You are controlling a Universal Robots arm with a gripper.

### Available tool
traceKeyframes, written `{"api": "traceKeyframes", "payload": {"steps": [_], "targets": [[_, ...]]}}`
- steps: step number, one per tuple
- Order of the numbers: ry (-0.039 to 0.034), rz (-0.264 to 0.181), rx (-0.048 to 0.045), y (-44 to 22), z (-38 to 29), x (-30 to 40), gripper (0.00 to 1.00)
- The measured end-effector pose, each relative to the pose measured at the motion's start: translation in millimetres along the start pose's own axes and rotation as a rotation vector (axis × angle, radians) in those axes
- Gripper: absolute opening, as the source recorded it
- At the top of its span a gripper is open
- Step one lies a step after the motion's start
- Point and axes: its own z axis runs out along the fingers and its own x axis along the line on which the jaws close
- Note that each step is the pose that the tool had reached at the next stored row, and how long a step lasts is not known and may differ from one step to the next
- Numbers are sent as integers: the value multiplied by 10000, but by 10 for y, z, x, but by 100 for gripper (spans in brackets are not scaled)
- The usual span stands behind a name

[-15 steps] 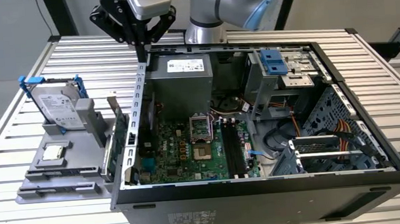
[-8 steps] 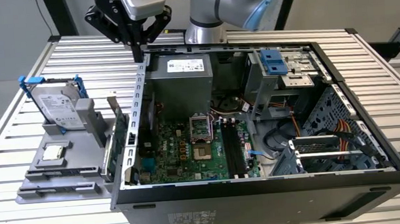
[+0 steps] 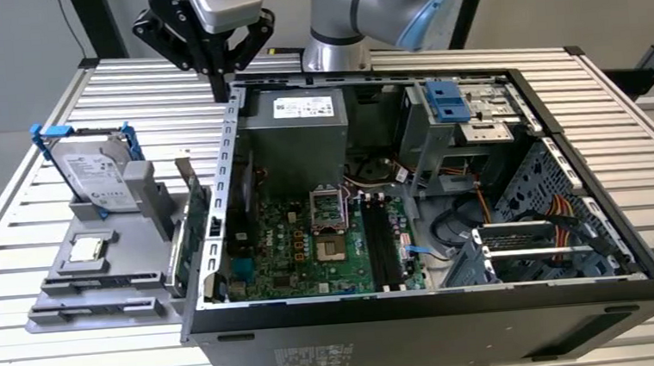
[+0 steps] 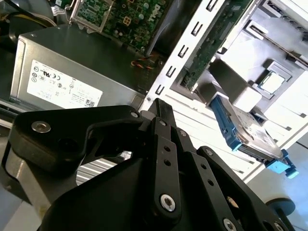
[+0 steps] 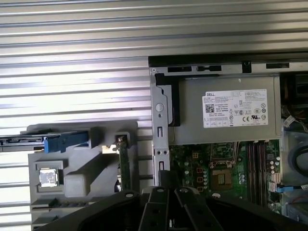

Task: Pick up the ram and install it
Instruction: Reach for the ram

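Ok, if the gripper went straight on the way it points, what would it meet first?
Probably the computer case's side wall, at its top edge: the gripper hangs pointing down just above it, and the first wrist view puts the tip over that metal strip. Depth is unclear, so it might miss.

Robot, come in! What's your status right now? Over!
Gripper shut, empty, above a corner of the case by the power supply. Ram not in its grip. Green card and hard drive stand in the side holder, apart from the arm.
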Motion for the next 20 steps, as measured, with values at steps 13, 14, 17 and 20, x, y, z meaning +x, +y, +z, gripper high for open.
{"api": "traceKeyframes", "payload": {"steps": [13, 14, 17, 20], "targets": [[0, 0, 0, -6, -2, 93, 0], [0, 0, 0, -8, -2, 114, 0], [0, 0, -1, -12, -4, 174, 0], [-1, 0, -1, -16, -5, 224, 0]]}}
